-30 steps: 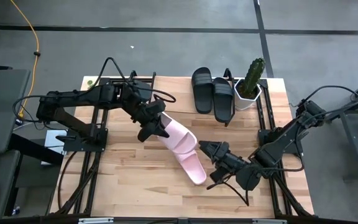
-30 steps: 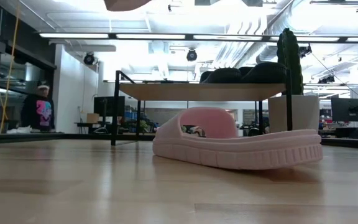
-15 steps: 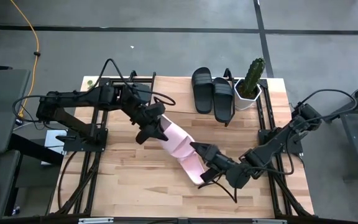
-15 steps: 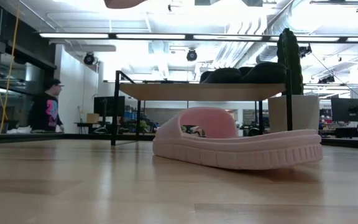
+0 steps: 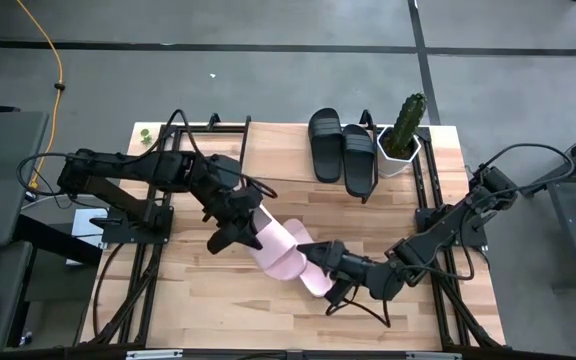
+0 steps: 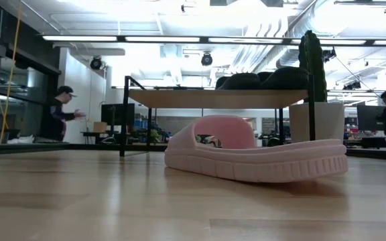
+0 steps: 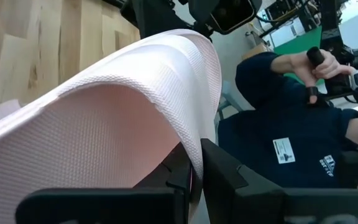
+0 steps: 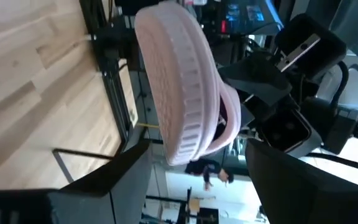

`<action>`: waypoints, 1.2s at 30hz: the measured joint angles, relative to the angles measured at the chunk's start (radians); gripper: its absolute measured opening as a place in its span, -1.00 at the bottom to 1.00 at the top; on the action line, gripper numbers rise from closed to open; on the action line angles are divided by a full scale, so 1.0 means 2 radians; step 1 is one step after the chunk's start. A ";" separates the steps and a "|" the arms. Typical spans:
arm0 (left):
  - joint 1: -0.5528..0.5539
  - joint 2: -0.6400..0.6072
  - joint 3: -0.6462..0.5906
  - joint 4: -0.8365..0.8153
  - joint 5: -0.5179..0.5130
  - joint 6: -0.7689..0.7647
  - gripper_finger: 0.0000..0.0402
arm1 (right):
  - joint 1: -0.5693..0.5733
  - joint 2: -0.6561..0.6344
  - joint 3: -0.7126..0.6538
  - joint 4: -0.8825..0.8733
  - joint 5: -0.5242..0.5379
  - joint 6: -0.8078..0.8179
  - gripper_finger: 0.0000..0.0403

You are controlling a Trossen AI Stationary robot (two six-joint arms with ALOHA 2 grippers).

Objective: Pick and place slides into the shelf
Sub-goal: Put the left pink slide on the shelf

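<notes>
Right claw (image 5: 320,268) has advanced around pink slide (image 5: 280,250).

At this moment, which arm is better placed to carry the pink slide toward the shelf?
Probably the left. The left gripper is already shut on the pink slide's strap, held off the table. The right gripper is open around the slide's other end, not gripping. The shelf lies farther back.
</notes>
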 joint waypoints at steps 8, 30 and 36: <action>0.002 0.000 0.000 0.003 -0.012 0.001 -0.90 | 0.000 0.000 0.000 0.011 -0.027 0.003 0.23; 0.001 0.000 0.000 -0.005 -0.011 0.002 -0.90 | -0.020 0.033 0.000 0.060 -0.063 -0.001 0.23; 0.001 0.000 0.000 -0.009 -0.011 0.002 -0.90 | -0.020 0.033 0.000 0.066 -0.066 -0.006 0.20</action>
